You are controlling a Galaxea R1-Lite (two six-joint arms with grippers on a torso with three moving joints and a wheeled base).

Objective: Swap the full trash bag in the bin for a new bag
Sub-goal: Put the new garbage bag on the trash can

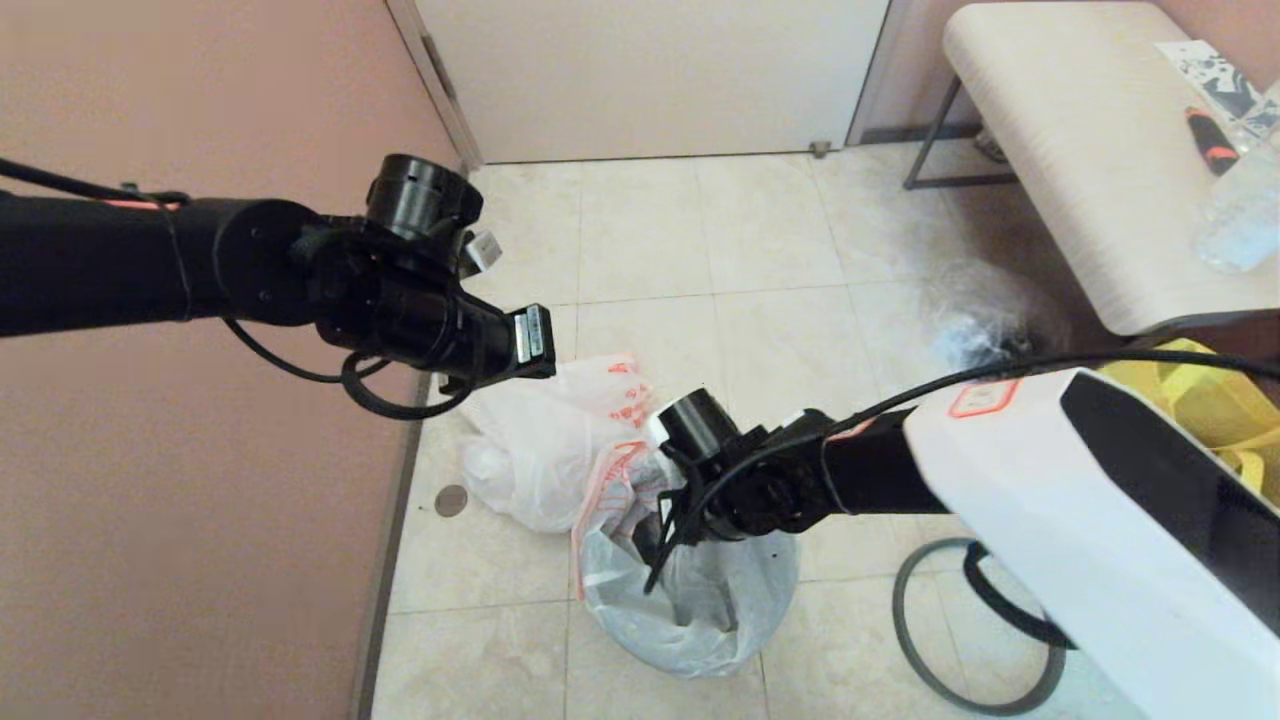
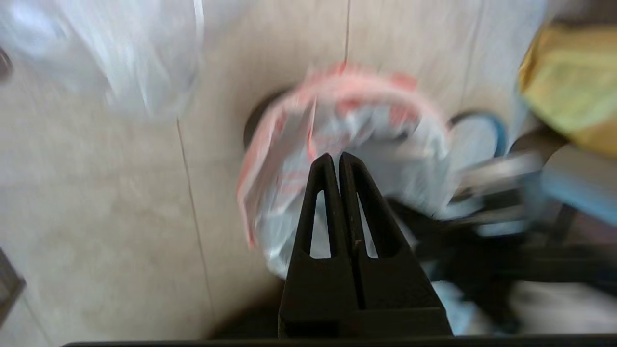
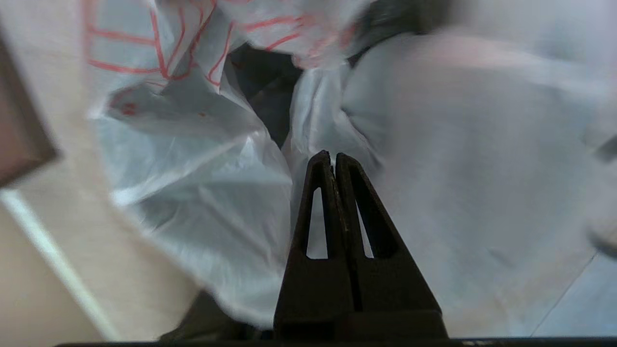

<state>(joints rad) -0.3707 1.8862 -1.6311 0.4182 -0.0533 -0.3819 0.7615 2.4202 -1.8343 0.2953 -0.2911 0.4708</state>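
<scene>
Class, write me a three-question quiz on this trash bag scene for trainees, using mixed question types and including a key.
1. True or false: the full trash bag lies on the floor.
2. The fingers of the right gripper, at the new bag, are: A open wide, B shut, C clamped on a bottle.
3. Short answer: what thin ring lies on the floor below the right arm?
Key: 1 true; 2 B; 3 the grey hoop.
</scene>
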